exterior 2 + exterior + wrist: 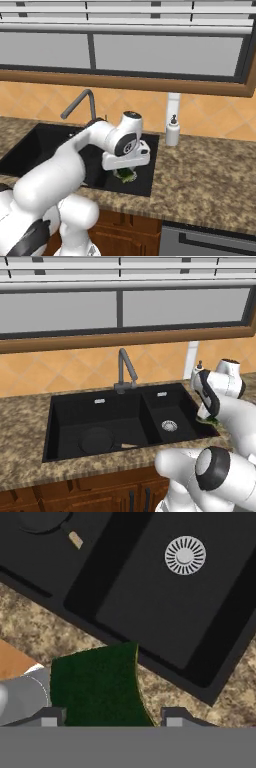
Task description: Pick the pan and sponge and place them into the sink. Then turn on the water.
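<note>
The jaws of the gripper (114,714) are clamped on the sponge (97,684), a dark green block that fills the lower centre of the hand view between the two finger tips. In the right base view the gripper (126,170) sits at centre frame with the sponge (125,174) showing as a small green patch under the hand, above the front right corner of the sink (148,187). In the left base view the sponge (210,419) appears at the right edge of the sink (50,426), partly hidden by the arm.

The pan (96,439) lies flat in the large basin, lower left of centre in the left base view, with its light-brown handle (129,446) pointing right toward the divider. In the hand view the handle tip (75,539) shows at upper left.

The small basin drain (185,555) is at upper right of the hand view. The faucet (125,372) stands behind the divider. A soap dispenser (172,130) stands on the granite surface (210,170) right of the sink.
</note>
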